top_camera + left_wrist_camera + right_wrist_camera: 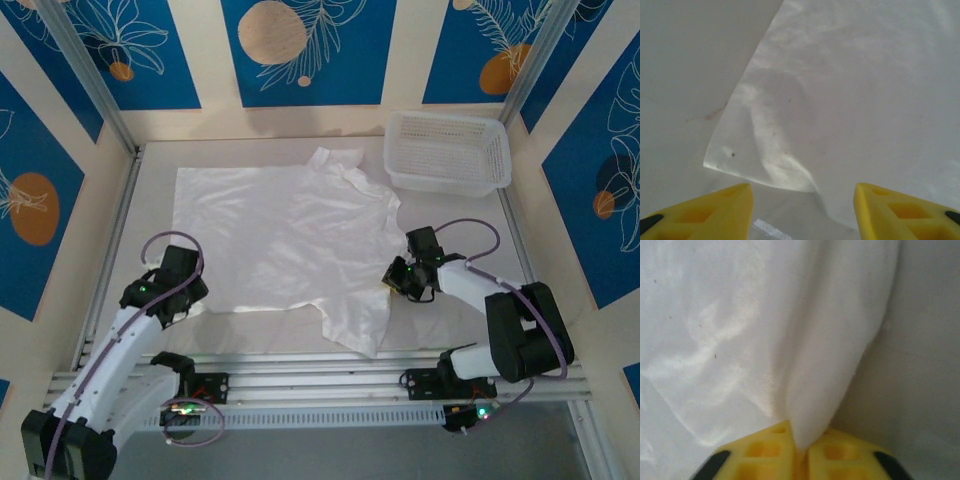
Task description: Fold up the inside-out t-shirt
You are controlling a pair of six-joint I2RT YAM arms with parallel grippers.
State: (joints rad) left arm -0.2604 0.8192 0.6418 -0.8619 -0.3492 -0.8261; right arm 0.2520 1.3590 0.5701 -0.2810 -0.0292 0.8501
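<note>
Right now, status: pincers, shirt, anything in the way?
Left pincer open, over shirt corner. Right pincer shut on shirt edge. Shirt mostly spread, not folded. Basket far right.

We see the t-shirt [290,240] as thin white cloth, soft and creased, with a faint sheen where light catches its folds. The table [260,335] under it looks smooth and matt white, with a faint brownish scuff in the left wrist view. At the far right corner the basket [440,182] is white plastic mesh. The left gripper [802,186] and right gripper [799,437] have matt yellow plastic fingers with moulded pockets. The rails [320,375] at the near edge are ribbed bare metal.
</note>
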